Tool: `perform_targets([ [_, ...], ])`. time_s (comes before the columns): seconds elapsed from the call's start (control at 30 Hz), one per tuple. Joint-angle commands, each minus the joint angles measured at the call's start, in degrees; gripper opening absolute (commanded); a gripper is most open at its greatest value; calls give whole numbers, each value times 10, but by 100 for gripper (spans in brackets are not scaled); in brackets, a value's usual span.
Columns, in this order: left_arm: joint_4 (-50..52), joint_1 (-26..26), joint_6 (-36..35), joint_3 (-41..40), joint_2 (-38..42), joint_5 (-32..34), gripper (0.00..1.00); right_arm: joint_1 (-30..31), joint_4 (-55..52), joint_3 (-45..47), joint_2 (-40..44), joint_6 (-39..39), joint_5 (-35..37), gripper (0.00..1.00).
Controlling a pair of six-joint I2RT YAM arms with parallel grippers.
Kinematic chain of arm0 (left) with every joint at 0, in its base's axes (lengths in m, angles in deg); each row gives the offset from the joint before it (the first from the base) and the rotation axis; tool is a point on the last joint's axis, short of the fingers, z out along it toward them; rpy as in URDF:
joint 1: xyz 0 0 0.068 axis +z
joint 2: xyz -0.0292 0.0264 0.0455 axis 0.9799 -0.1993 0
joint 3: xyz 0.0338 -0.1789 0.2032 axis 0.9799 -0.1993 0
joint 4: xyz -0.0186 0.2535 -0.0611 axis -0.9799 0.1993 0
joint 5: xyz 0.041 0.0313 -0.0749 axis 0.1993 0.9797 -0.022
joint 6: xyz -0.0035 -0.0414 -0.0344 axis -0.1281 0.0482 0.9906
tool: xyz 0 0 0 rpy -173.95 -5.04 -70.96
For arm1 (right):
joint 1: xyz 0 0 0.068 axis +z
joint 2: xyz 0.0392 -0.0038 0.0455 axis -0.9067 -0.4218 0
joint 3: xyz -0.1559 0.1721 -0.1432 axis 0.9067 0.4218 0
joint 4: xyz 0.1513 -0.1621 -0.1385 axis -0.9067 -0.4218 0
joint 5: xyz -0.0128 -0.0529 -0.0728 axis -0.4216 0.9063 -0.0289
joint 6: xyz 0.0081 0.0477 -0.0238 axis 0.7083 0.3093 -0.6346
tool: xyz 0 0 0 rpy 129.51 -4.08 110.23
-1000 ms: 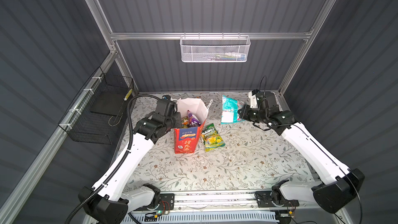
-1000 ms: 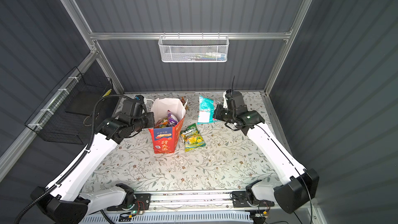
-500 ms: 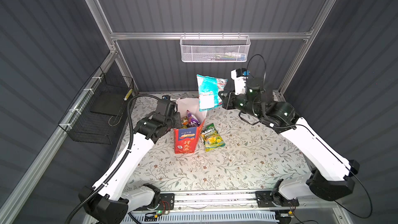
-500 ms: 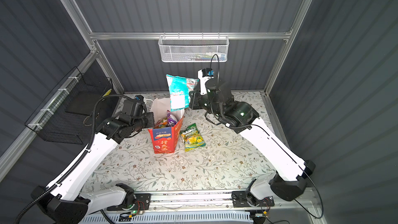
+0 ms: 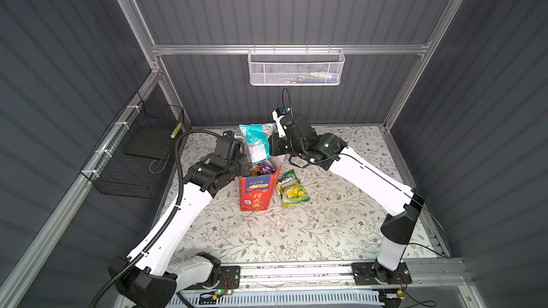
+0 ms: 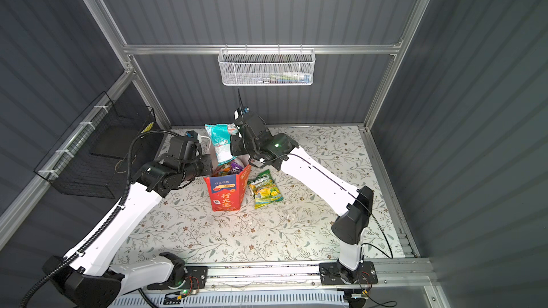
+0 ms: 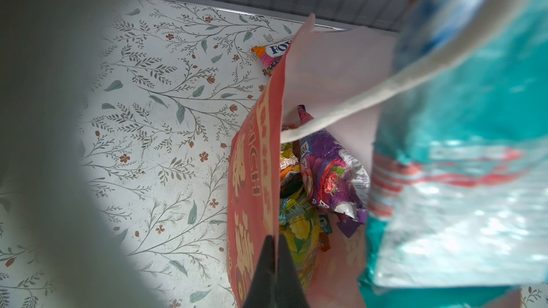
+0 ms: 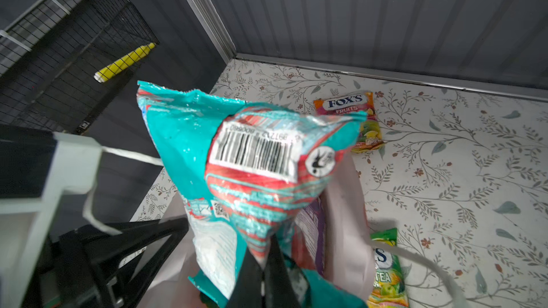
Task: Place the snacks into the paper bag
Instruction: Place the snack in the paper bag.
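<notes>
Change: teal-white packet (image 5: pixel 255 143), held high half a second ago, is now lowered, its bottom end inside the mouth of the paper bag (image 5: pixel 255 195). It hangs beside the right claw (image 8: pixel 261 250), which is clenched on its edge.

Left claw (image 7: pixel 274 242): pinched on the bag's rim.

Green-yellow packet (image 5: pixel 292 190): lies below the right claw, touching the bag.

Surface: floral table (image 5: pixel 296 232).

Room: grey ribbed walls (image 5: pixel 296 10), white mesh basket (image 5: pixel 296 69), black wire basket (image 5: pixel 133 158).

Right arm (image 5: pixel 370 179) and left arm (image 5: pixel 178 217): bent inward, meeting at the bag.
</notes>
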State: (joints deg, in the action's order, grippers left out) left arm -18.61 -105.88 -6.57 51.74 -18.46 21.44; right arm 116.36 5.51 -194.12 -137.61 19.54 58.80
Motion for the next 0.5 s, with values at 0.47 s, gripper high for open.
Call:
perform_targets([
  [0.47, -21, 1, -8, 7, 8, 2, 0, 23, 33, 99, 22, 72, -14, 0],
])
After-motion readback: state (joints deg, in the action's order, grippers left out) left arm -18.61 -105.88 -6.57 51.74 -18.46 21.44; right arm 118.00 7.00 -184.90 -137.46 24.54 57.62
